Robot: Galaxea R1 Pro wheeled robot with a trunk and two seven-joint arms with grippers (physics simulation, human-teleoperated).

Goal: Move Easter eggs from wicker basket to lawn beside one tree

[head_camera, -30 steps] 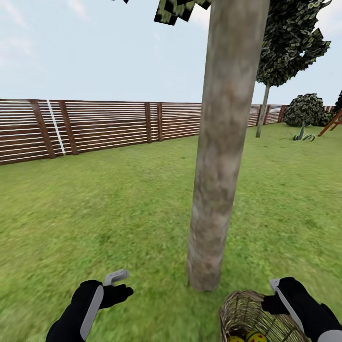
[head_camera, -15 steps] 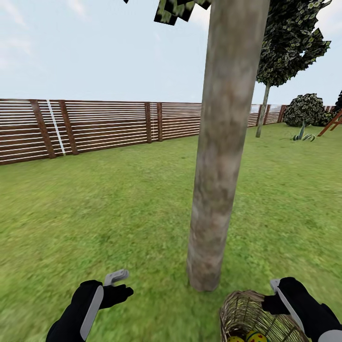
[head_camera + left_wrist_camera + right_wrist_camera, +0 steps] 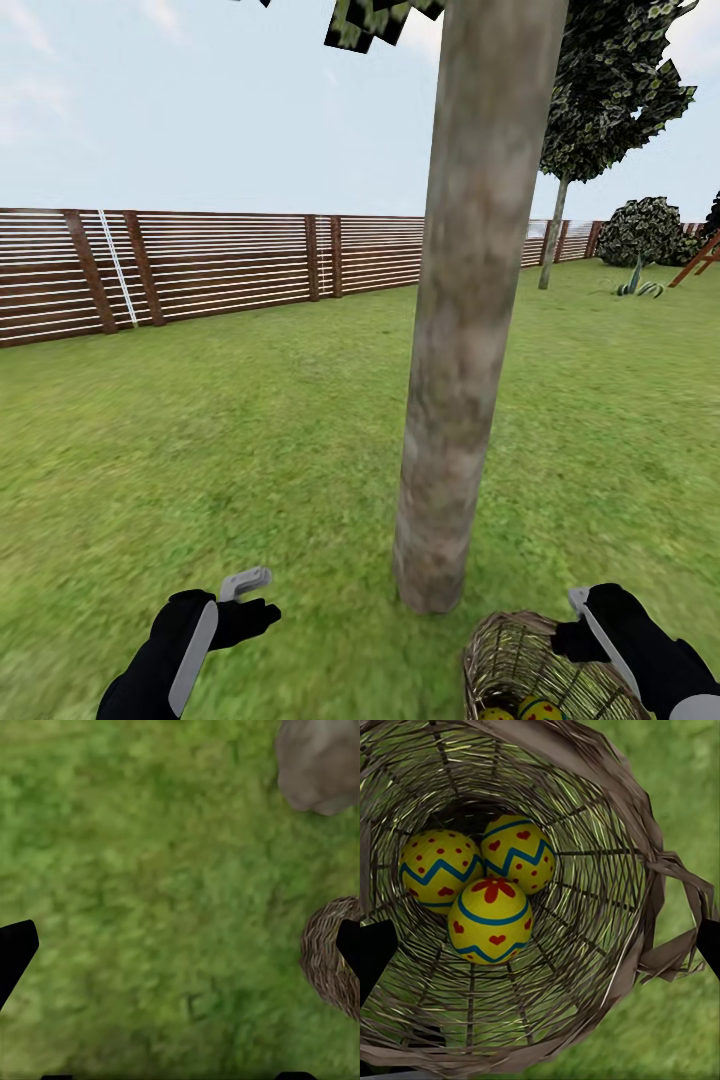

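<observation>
Eggs (image 3: 487, 881), all three, lie inside the wicker basket (image 3: 520, 655) just beside the tree (image 3: 455, 400), right gripper (image 3: 583, 625) spread, empty above it, left gripper (image 3: 250, 595) spread, empty.

This is a simulated back garden, open to a pale blue sky with thin cloud. A mottled green lawn (image 3: 230, 430) covers the ground and runs to a brown horizontal-slat wooden fence (image 3: 230, 262) along the boundary. A thick grey-brown tree trunk (image 3: 470, 330) rises from the grass close by; farther off stand a thin-trunked tree with a dark crown (image 3: 610, 90), a rounded shrub (image 3: 645, 230), and a spiky plant (image 3: 636, 285) in the grass.
</observation>
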